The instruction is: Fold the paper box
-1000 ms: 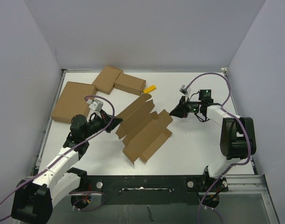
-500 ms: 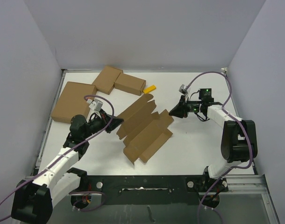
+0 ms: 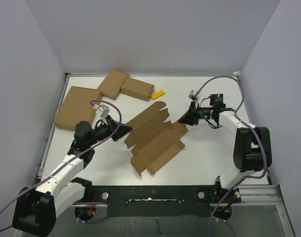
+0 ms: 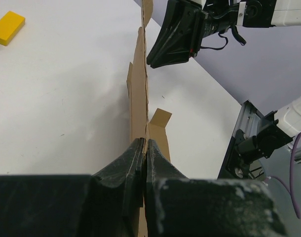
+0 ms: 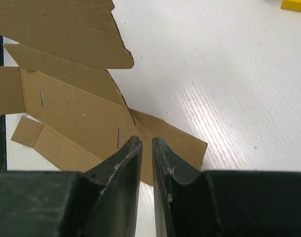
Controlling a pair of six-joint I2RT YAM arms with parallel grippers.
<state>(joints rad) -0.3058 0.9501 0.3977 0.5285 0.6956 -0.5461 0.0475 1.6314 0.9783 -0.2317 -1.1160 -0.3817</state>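
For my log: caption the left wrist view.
The left gripper pinches the paper box edge-on; the right gripper sits beyond.

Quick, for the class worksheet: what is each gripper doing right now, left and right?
Left gripper: closed on the box edge.
Right gripper: jaws slightly open, holding nothing, just over the box.

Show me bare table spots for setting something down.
Bare: near right, between the paper box and the right arm's base; far edge right of the yellow block. Crowded: far left, flat carton and two small cartons.
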